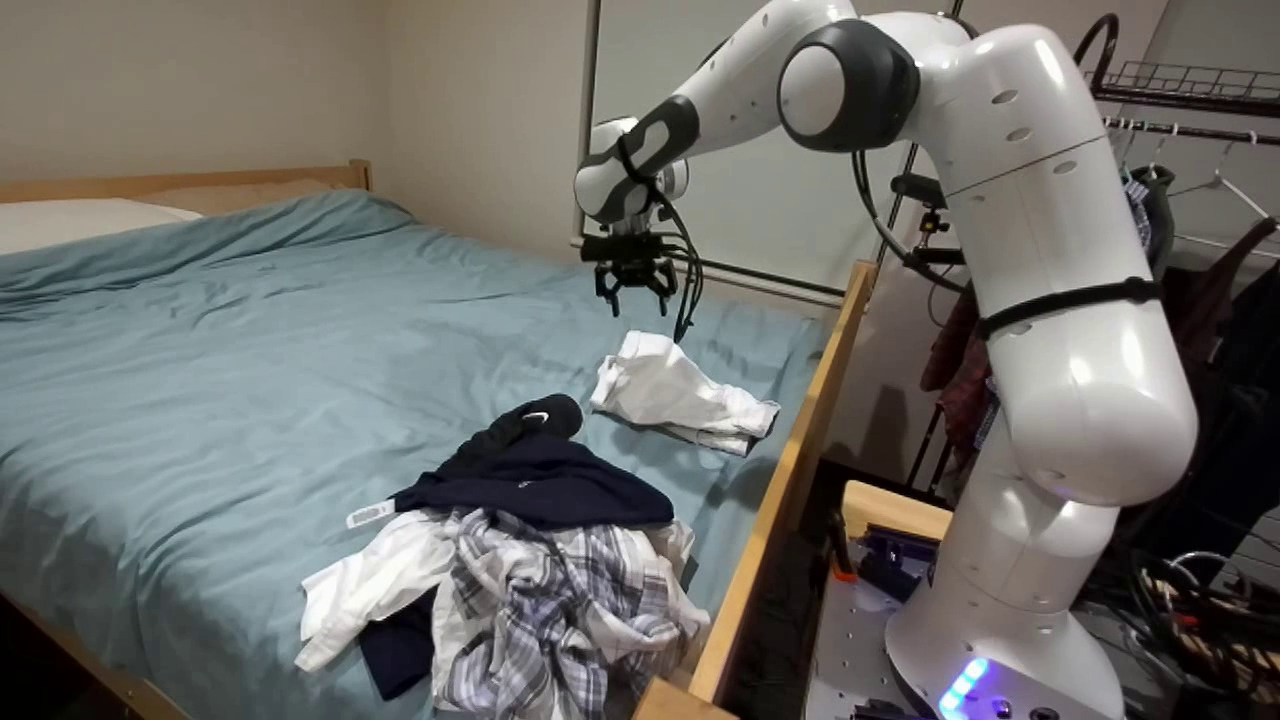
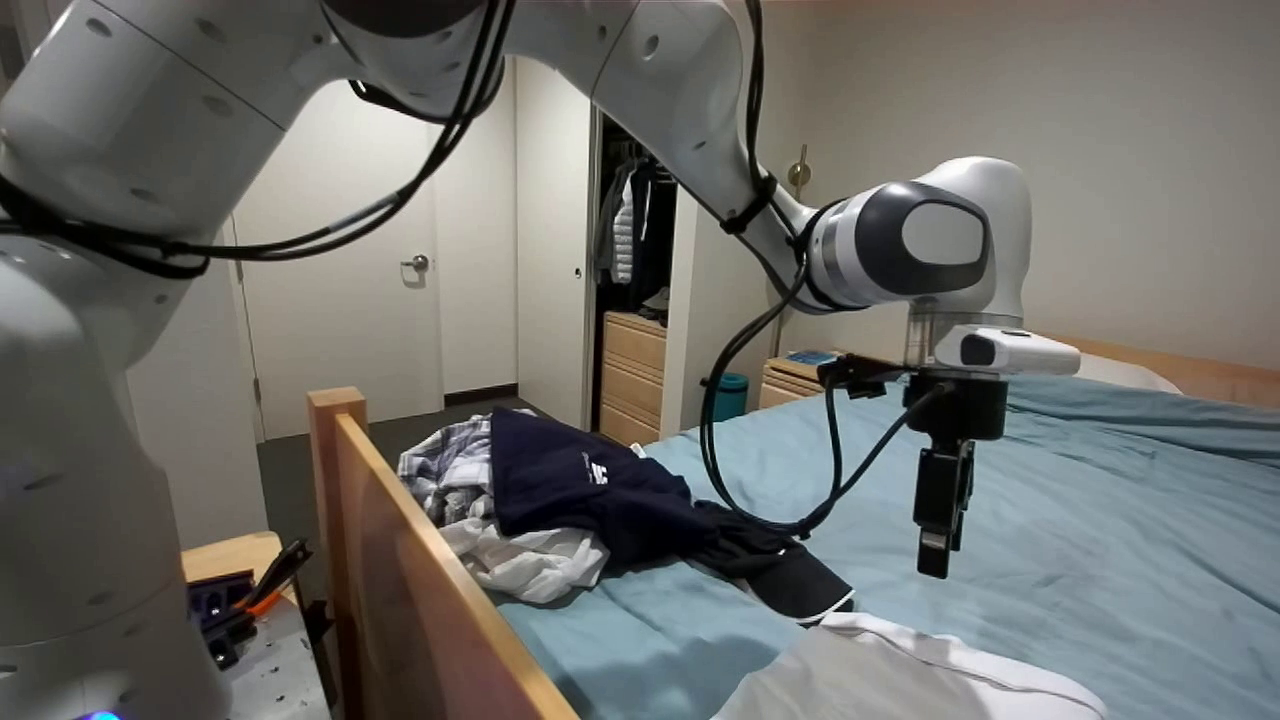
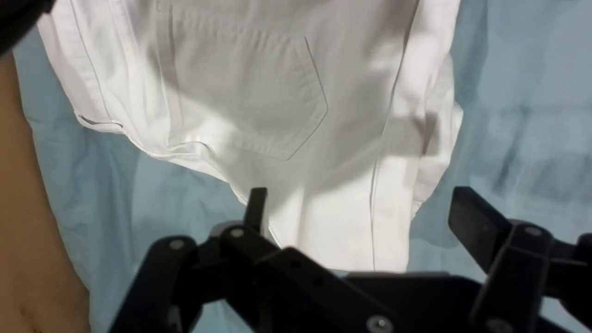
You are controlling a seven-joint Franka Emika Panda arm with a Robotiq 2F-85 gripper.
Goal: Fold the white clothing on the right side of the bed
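The white clothing (image 1: 680, 390) lies crumpled on the teal sheet of the bed (image 1: 250, 390), close to the wooden side rail. A pocket and stitched seams show on it in the wrist view, where the white clothing (image 3: 249, 92) fills much of the upper part. Part of the white clothing (image 2: 900, 675) is cut off by the lower border of an exterior view. My gripper (image 1: 640, 305) hangs above the bed, pointing down, apart from the cloth. In the wrist view the gripper (image 3: 360, 203) stands wide open, nothing between its fingers; one end of the cloth appears below the gap.
Beside the white clothing lie a black cap (image 1: 550, 412), a navy garment (image 1: 540, 480) and a plaid shirt (image 1: 550, 610) heaped with other clothes. The raised wooden rail (image 2: 440, 570) runs between the arm's base and the mattress. Black cables (image 2: 715, 440) loop down from the arm.
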